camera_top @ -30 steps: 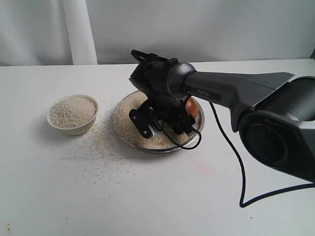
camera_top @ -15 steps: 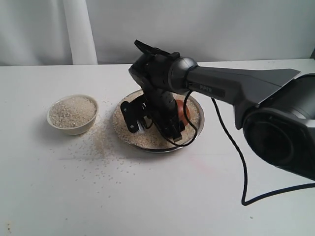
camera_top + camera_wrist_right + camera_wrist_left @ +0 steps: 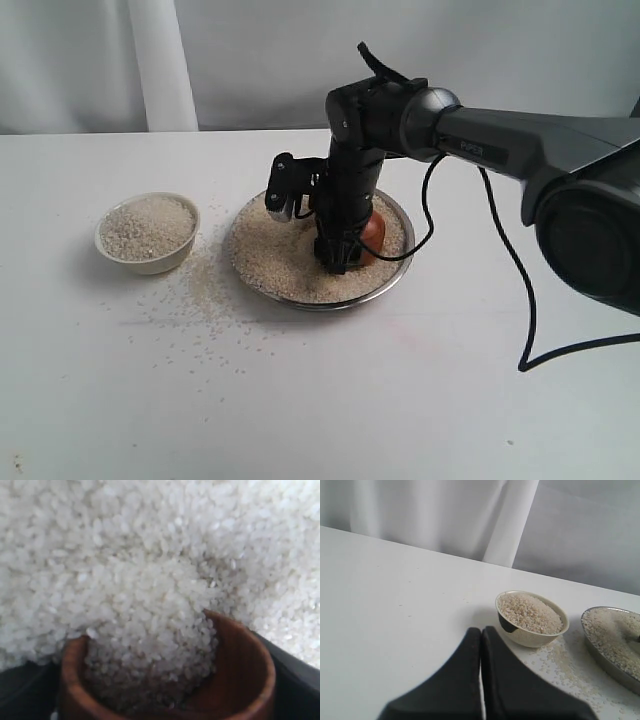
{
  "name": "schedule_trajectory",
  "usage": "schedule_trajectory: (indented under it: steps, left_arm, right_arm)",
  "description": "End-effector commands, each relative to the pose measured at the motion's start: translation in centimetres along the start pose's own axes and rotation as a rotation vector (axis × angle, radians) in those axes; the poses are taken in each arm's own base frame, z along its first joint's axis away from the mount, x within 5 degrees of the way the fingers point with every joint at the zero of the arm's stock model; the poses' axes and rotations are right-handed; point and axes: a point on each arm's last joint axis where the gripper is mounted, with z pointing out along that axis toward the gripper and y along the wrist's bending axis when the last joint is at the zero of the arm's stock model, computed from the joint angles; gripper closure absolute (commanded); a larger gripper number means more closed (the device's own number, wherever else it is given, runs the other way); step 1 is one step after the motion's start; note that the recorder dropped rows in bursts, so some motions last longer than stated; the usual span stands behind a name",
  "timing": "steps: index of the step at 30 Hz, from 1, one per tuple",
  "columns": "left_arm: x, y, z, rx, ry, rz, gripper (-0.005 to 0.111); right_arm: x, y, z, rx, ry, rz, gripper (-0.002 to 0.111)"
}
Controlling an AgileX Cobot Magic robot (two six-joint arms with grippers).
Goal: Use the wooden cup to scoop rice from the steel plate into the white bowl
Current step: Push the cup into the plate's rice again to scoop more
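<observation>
Right wrist view is showing the right jaws pinching the wooden cup [image 3: 245,675] between them, its mouth pushing into the rice [image 3: 150,570] heaped just ahead of them in the steel plate [image 3: 607,666]. Left jaws are hanging pressed together over the counter [image 3: 395,605], with the white bowl [image 3: 532,639], brimming with rice, sitting just beyond their tips.

Wooden cup [image 3: 373,233] amid rice [image 3: 280,255] on steel plate [image 3: 335,303]; white bowl [image 3: 150,262] full.
</observation>
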Motion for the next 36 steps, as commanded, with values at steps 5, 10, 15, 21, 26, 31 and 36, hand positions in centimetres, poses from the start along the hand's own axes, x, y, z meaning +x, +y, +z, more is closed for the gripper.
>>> schedule_trajectory:
  steps: [5,10,15,21,26,31,36]
  left_arm:
    - [-0.3,-0.1,-0.1,0.009,-0.017,-0.005,0.107]
    - [-0.3,-0.1,-0.1,0.009,-0.017,-0.005,0.107]
    - [-0.3,-0.1,-0.1,0.009,-0.017,-0.005,0.107]
    - [-0.3,-0.1,-0.1,0.009,-0.017,-0.005,0.107]
    - [-0.3,-0.1,-0.1,0.009,-0.017,-0.005,0.107]
    - [-0.3,-0.1,-0.1,0.009,-0.017,-0.005,0.107]
    - [-0.3,-0.1,-0.1,0.009,-0.017,-0.005,0.107]
  right_arm:
    - [-0.7,1.0,2.2,-0.068,-0.076,0.033,0.108]
    - [-1.1,1.0,2.1,-0.069,-0.118,0.06,0.108]
    - [-1.1,0.6,2.1,-0.052,-0.14,0.075,0.108]
    - [0.0,-0.5,1.9,-0.09,-0.228,0.196,0.108]
    - [0.7,-1.2,1.8,-0.112,-0.274,0.238,0.108]
    - [1.4,-2.2,1.5,-0.12,-0.359,0.296,0.108]
    - [1.9,-3.0,-0.1,-0.096,-0.383,0.306,0.108]
